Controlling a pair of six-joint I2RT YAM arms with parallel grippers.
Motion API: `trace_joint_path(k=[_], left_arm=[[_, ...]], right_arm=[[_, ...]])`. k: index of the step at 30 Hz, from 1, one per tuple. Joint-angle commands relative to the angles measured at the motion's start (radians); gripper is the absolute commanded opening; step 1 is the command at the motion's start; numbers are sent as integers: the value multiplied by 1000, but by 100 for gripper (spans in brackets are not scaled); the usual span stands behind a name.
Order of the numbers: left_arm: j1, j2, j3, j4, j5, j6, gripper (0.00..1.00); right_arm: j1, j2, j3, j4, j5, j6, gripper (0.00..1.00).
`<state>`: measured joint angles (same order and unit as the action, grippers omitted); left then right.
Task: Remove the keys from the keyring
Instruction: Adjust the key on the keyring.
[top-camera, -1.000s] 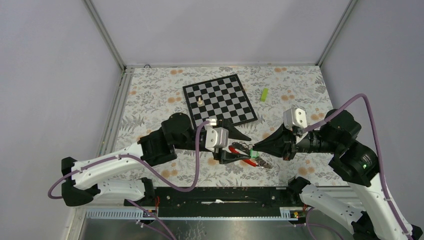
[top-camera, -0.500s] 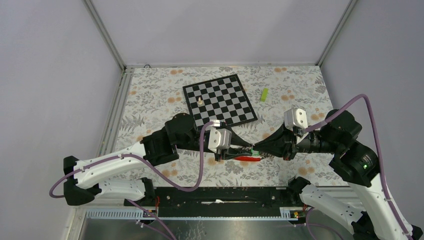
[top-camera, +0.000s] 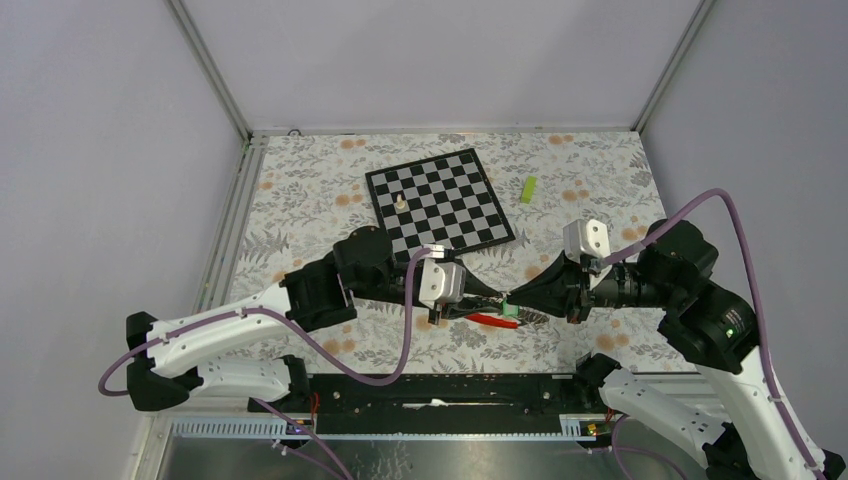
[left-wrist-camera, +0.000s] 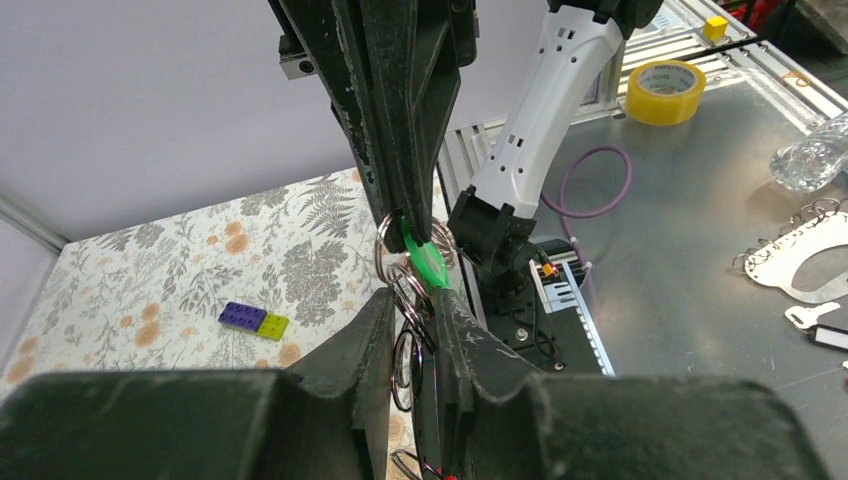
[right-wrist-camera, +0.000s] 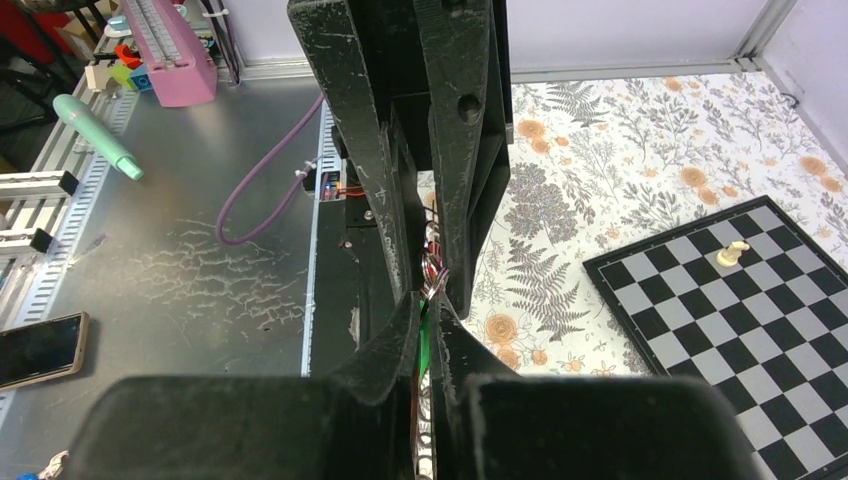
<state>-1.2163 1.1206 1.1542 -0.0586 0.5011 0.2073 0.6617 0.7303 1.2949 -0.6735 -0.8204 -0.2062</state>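
Both claws meet tip to tip above the desk, mid near edge, just off the chessboard's near corner.
Right gripper: jaws fully closed, pinching the green-headed key.
Left gripper: only a narrow slit between the jaws, with the keyring loops sitting in it. It looks clamped on them.
Can't pick out any other keys in the bundle.
Red strap hangs under the junction, on the near-edge side. Can't tell if it touches the desk.
Pawn stands on the board.
Lime-green block lies right of the board.
Purple-and-yellow block lies flat, well apart.
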Motion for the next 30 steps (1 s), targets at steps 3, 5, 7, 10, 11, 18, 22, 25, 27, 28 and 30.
trace_joint_path(k=[3, 5, 7, 10, 11, 18, 22, 25, 27, 28, 30], left_arm=[[1, -23, 64, -76, -20, 56, 0], [1, -27, 69, -93, -26, 63, 0], [1, -31, 70, -103, -29, 66, 0], [1, -39, 69, -111, -39, 69, 0], [1, -41, 69, -113, -43, 70, 0], [1, -34, 90, -165, 2, 135, 0], [1, -20, 109, -194, 22, 178, 0], [1, -35, 88, -156, 2, 183, 0], [1, -48, 70, -125, -17, 185, 0], [1, -57, 59, -108, -30, 183, 0], [1, -67, 44, -81, -53, 175, 0]], right_arm=[[1, 0, 46, -8, -7, -11, 0], [1, 4, 49, -17, -5, -11, 0], [2, 7, 49, -24, -7, -10, 0], [1, 11, 46, -34, -8, -3, 0], [2, 12, 46, -38, -9, -2, 0], [2, 7, 11, -19, -17, 43, 1], [2, -7, -34, 38, -21, 90, 1], [2, -23, -78, 103, -26, 146, 3], [2, -35, -115, 149, -30, 181, 5], [1, -40, -129, 171, -34, 195, 6], [2, -51, -155, 208, -45, 229, 8]])
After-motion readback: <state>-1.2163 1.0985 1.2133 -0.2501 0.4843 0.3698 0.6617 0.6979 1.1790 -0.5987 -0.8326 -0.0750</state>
